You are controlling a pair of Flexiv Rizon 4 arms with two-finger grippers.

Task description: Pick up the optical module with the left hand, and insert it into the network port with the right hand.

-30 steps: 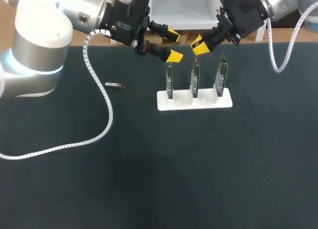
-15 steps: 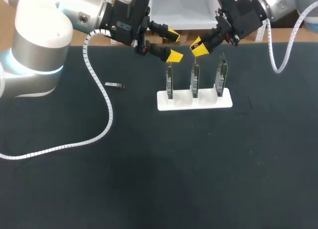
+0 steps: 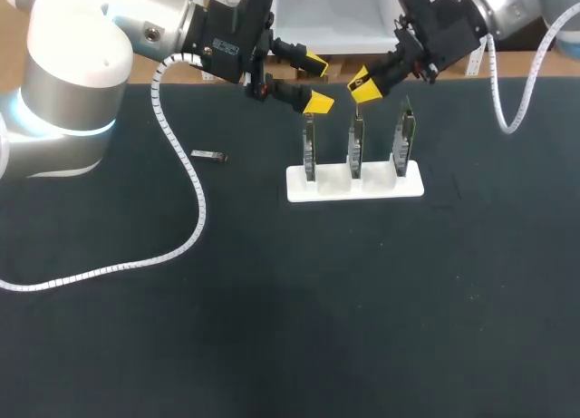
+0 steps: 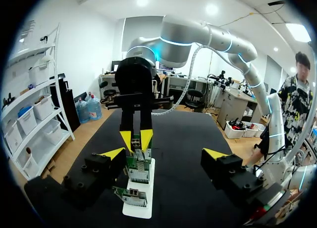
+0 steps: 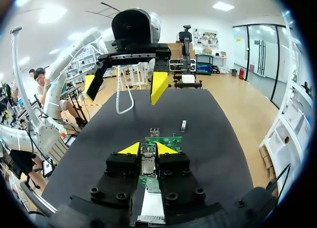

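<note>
From the head view, the left gripper (image 3: 317, 83) hangs over the far side of the table (image 3: 317, 327) with its fingers spread wide and nothing between them, just beside the first of three upright boards in a white holder (image 3: 322, 189). The right gripper (image 3: 362, 82) sits right above the middle board (image 3: 355, 150), fingers drawn close; what they pinch is too small to tell here. A loose module (image 3: 209, 155) lies flat on the mat, well apart from the holder, on the left arm's side, near that arm's white coiled cable (image 3: 192, 191). In the left wrist view, the left claw's tips stand far apart and bare, the holder ahead between them, and the right gripper's tips sit together just over the middle board's network port (image 4: 139, 164). In the right wrist view, the right claw is clamped from both sides on a small metal optical module (image 5: 147, 163), held directly above the middle board's green edge; whether it is seated in the port I cannot tell. My reading: pickup and handover look done for this piece, insertion is the step in hand, and the loose module is not yet fetched. The surface is a dark, flat, matte cloth. The boards stand close together, so working room around the middle port looks tight, and the left gripper nearby leaves only a narrow gap between the two claws
</note>
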